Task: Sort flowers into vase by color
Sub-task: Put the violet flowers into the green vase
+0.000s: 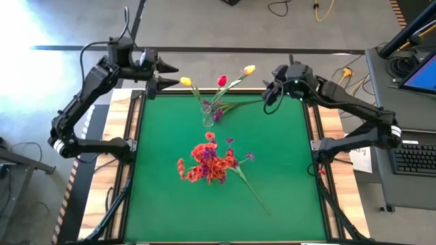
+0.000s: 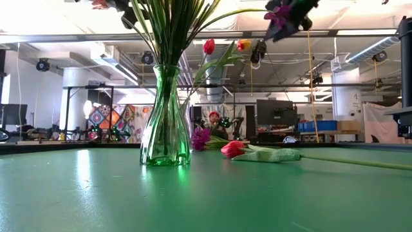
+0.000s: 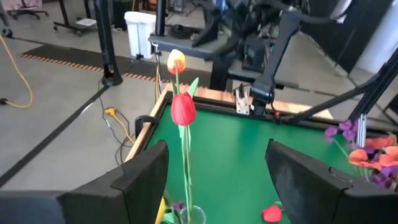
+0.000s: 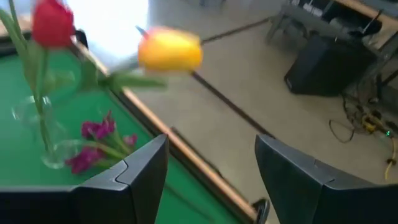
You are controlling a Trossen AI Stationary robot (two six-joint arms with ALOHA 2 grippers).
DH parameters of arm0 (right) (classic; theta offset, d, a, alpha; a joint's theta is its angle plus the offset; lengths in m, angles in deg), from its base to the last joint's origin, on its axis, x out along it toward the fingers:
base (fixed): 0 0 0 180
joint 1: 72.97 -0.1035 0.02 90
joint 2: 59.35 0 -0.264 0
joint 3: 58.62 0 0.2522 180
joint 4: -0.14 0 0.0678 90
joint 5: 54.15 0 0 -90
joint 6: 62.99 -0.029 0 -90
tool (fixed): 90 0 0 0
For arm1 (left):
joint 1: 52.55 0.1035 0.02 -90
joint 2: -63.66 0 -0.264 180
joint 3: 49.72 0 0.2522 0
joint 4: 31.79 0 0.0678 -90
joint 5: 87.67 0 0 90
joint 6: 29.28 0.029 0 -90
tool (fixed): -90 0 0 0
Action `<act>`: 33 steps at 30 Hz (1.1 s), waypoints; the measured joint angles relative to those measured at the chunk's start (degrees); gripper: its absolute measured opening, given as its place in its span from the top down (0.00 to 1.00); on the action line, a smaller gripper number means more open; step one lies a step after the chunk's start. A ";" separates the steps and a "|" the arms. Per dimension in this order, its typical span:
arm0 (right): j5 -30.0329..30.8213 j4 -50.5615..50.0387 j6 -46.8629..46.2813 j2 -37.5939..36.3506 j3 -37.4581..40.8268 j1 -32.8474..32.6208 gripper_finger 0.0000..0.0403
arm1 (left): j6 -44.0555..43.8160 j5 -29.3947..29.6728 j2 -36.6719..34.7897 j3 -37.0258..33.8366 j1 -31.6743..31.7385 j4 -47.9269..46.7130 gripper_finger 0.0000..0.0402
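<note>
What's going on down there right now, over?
Left end effector and right end effector open, empty, at far edge. Vase holds tulips; a purple spray lies beside it. Orange-red and purple bouquet stands in a green vase mid-table. Nothing blocking.

The worktop (image 1: 163, 204) is covered by a green mat and edged with a pale wooden border (image 1: 112, 177). It stands on a grey floor crossed by a dark strip (image 1: 61, 47). Beyond its far edge, black and yellow cables (image 1: 320, 8) lie loose on the floor. At the right side stands a desk with a black keyboard (image 1: 415, 158) and the corner of a screen (image 1: 422, 71). Across the worktop, the room behind shows a dark monitor (image 2: 275, 113), a colourful patterned panel (image 2: 106, 119) and blue bins (image 2: 317, 125). A white bin (image 3: 140, 32) stands on the floor past the worktop's corner.
</note>
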 joint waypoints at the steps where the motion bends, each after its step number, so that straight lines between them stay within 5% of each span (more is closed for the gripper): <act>1: -0.13 0.06 -0.71 -0.22 1.37 0.00 0.43 | -0.94 0.00 -0.83 -1.11 0.00 0.92 0.37; 8: -6.72 6.09 -2.22 0.08 10.58 1.12 0.43 | -7.08 0.84 -5.44 -7.24 0.00 4.92 0.37; 14: -21.98 15.29 -1.21 1.32 17.51 6.64 0.43 | -9.09 4.01 -7.33 -10.17 0.00 4.86 0.37; 23: -34.56 29.13 7.25 11.82 23.72 11.29 0.43 | -9.12 4.32 -7.62 -10.27 0.00 5.27 0.37; 33: -36.64 37.35 17.14 25.80 22.29 13.14 0.43 | -9.13 4.45 -7.57 -9.96 -0.04 5.29 0.37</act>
